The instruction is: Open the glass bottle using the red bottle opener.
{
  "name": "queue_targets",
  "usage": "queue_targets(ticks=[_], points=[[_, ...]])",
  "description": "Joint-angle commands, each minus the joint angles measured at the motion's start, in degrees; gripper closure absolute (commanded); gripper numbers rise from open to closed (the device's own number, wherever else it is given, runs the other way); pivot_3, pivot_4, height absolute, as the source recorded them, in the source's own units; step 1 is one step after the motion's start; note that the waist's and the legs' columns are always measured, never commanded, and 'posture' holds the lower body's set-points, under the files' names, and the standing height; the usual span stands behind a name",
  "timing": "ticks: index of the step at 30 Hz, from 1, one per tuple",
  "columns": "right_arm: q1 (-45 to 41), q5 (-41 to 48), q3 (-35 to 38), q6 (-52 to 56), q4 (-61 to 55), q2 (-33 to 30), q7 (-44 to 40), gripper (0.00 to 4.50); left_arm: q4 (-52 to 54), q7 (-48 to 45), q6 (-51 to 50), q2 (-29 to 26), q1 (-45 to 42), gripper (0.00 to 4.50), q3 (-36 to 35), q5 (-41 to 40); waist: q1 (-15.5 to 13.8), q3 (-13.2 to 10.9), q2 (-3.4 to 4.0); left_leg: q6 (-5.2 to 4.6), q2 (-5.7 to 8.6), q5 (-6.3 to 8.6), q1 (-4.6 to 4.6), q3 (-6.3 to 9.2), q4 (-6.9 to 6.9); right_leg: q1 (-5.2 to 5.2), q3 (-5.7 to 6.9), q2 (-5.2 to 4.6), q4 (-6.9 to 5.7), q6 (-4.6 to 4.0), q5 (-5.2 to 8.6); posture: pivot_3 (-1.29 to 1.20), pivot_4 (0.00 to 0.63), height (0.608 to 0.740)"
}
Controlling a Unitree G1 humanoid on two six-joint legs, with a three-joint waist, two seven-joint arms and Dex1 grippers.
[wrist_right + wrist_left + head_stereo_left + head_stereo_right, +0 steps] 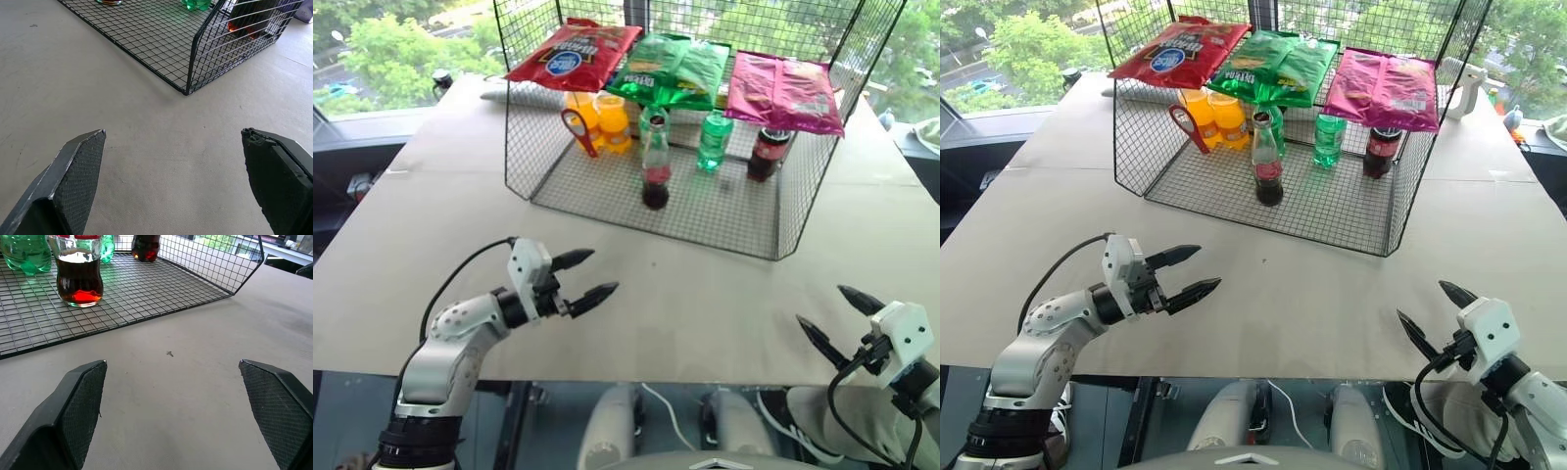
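A staged test room is suggested — a plain paper-covered table [724, 294] is set beside large windows [382, 49] with trees outside, and a wire rack [773, 220] is stocked shop-style with snack bags [576, 54] and drinks.

Head views look down over the table [705, 294]; wrist views skim it, sharing the wire basket [188, 63].

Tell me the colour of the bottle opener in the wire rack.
Red; the bottle opener shows best in the right eye view.

Red bottle opener [578, 130], dark-cola glass bottle [655, 166], black wire basket [705, 211].
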State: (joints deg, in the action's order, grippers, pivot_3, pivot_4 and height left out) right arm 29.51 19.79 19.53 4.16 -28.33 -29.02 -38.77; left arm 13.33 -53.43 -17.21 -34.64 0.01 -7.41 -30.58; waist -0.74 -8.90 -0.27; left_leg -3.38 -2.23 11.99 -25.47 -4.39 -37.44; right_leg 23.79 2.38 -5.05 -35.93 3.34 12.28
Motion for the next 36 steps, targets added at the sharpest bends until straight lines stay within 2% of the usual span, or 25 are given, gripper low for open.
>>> queue_targets(ticks=[1, 4, 7, 9, 18, 28, 36], points=[[-0.62, 0.96, 0.12, -1.85, -1.48, 0.79, 0.11, 0.00, 1.78, 2.91, -0.42, 0.73, -2.19, 0.03, -1.96, -0.79, 0.00, 0.00, 0.00, 0.00, 0.00, 0.00, 0.00, 0.00, 0.00, 0.00, 0.00, 0.00, 0.00, -0.02, -0.01, 0.00, 0.150, 0.740], [-2.32, 1.10, -2.23, -3.80, -5.58, 3.63, 2.20, 0.00, -0.86, 8.23, -0.81, 3.46, -7.00, 0.03, -3.30, -0.60, -0.23, 0.01, -0.02, 0.00, 0.00, 0.00, -0.01, 0.06, -0.01, -0.01, 0.06, 0.01, 0.00, -0.01, -0.01, 0.00, 0.150, 0.740], [-4.73, 7.63, -3.68, -4.89, -11.29, 6.68, 2.27, 0.00, -3.70, 11.84, -1.59, 5.34, -11.74, 0.03, -5.01, -1.05, -0.08, 0.02, 0.01, 0.00, 0.01, -0.01, -0.01, 0.05, -0.03, -0.02, 0.05, 0.04, -0.02, 0.06, 0.02, 0.00, 0.150, 0.740], [-6.79, 10.69, -5.56, -3.44, -13.92, 6.83, 1.72, 0.00, -5.94, 13.00, -2.15, 5.71, -14.61, 0.03, -5.81, -1.23, 0.04, 0.01, -0.03, -0.12, 0.01, -0.08, -0.02, 0.03, -0.03, -0.04, 0.02, 0.07, -0.02, 0.04, 0.01, 0.00, 0.150, 0.740], [-13.55, 10.99, -12.75, -1.46, -22.31, 6.91, 5.69, 0.00, -17.81, 15.42, 1.18, 6.13, -25.67, 0.03, -5.85, 2.43, -0.20, 0.04, -0.13, -0.26, 0.06, -0.17, -0.05, 0.07, -0.07, -0.08, 0.06, 0.14, -0.03, -0.10, -0.09, 0.00, 0.150, 0.740], [-16.98, 14.27, -14.66, 2.56, -27.34, 7.15, 12.34, 0.00, -30.90, 15.29, 1.66, 6.50, -36.36, 0.03, -3.28, 6.98, -0.16, 0.08, -0.25, -0.26, 0.11, -0.18, -0.05, 0.06, -0.09, -0.11, 0.05, 0.18, -0.06, -0.04, -0.13, 0.00, 0.150, 0.740], [-18.66, 13.31, -15.19, 5.56, -27.46, 6.06, 14.85, 0.00, -53.05, 9.80, 6.08, 5.25, -52.17, 0.03, -2.25, 11.34, -0.08, 0.05, -0.41, -0.27, 0.18, -0.18, -0.13, 0.07, -0.20, -0.10, 0.09, 0.29, -0.06, 0.10, -0.20, 0.00, 0.150, 0.740]])
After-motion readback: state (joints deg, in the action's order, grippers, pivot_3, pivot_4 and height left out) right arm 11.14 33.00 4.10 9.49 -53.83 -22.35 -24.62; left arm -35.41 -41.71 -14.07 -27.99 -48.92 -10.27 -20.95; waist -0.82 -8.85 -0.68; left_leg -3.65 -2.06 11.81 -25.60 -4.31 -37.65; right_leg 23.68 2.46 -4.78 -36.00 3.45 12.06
